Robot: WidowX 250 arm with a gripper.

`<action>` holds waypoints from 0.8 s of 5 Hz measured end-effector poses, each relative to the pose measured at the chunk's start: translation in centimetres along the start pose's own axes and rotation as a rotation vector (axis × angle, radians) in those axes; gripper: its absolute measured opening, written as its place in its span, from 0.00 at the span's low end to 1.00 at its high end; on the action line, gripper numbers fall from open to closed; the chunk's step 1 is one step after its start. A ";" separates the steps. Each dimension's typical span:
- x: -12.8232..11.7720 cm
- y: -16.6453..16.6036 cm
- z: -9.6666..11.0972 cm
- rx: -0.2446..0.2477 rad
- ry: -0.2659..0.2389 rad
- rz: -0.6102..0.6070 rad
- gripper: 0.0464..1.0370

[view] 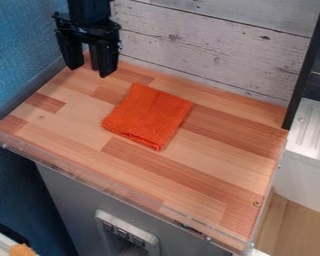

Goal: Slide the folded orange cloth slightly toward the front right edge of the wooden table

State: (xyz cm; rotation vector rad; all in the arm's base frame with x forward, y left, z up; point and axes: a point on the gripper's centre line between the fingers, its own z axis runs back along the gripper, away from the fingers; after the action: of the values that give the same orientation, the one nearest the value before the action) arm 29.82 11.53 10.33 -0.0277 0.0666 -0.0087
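Beside the blue textured wall [19, 45] at far left, black two-finger tool [89, 71] pointing down by the back left corner of the wood-patterned worktop [216, 135], spread wide, with nothing between its tips. To the right and nearer the front, well apart from the tool, folded square orange cloth [148, 116] lying flat, near the worktop's middle. Behind, pale wood-plank panel [209, 50]; farther right, upright black post [305, 65], then white ribbed surface [313, 130].

One orange cloth [148, 116], one black claw [90, 71]
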 end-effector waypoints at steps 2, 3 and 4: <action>0.5 -0.4 -0.1 0.007 -0.015 -0.001 0.96; 0.6 -1.6 -0.4 0.018 -0.023 -0.017 0.96; 1.0 -3.0 0.0 0.039 -0.055 -0.031 0.96</action>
State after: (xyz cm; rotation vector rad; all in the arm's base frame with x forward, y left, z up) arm 30.82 8.54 10.39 0.0103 0.0110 -0.0401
